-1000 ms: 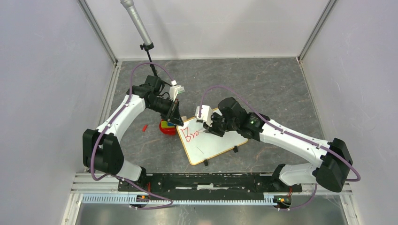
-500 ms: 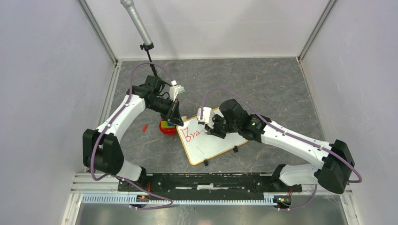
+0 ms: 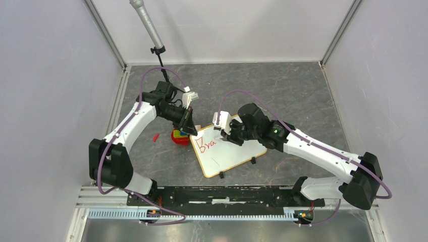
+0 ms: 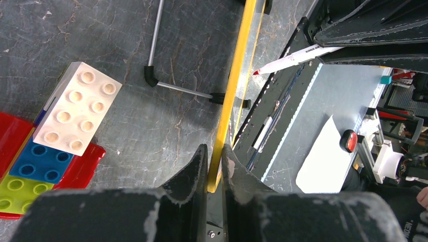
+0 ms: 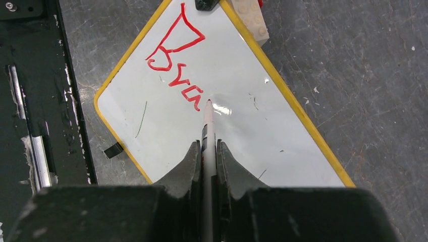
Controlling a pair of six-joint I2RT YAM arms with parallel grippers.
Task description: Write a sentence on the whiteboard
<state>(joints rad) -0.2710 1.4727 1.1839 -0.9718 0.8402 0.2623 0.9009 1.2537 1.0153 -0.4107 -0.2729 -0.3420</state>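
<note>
The whiteboard (image 3: 229, 154) lies on the grey table, tilted, with a yellow frame; it also shows in the right wrist view (image 5: 242, 141). My left gripper (image 3: 191, 132) is shut on its far-left frame edge (image 4: 236, 70), the jaws (image 4: 215, 154) pinching the frame. My right gripper (image 3: 228, 136) is shut on a white marker (image 5: 208, 123), whose red tip hovers just off the board just right of the red lettering (image 5: 194, 96). The lettering reads "Bra" (image 3: 204, 145). The marker also shows in the left wrist view (image 4: 292, 58).
A red tray of toy bricks (image 3: 178, 137) sits just left of the board, topped by a white brick (image 4: 75, 108). A small red cap (image 3: 156, 136) lies further left. A microphone stand (image 3: 151, 30) rises at the back left. A black rail (image 3: 217, 194) runs along the near edge.
The third red letter, already begun as a round shape, has been finished into an "a". My right gripper with the marker has shifted slightly right along the board. The left gripper has not moved.
</note>
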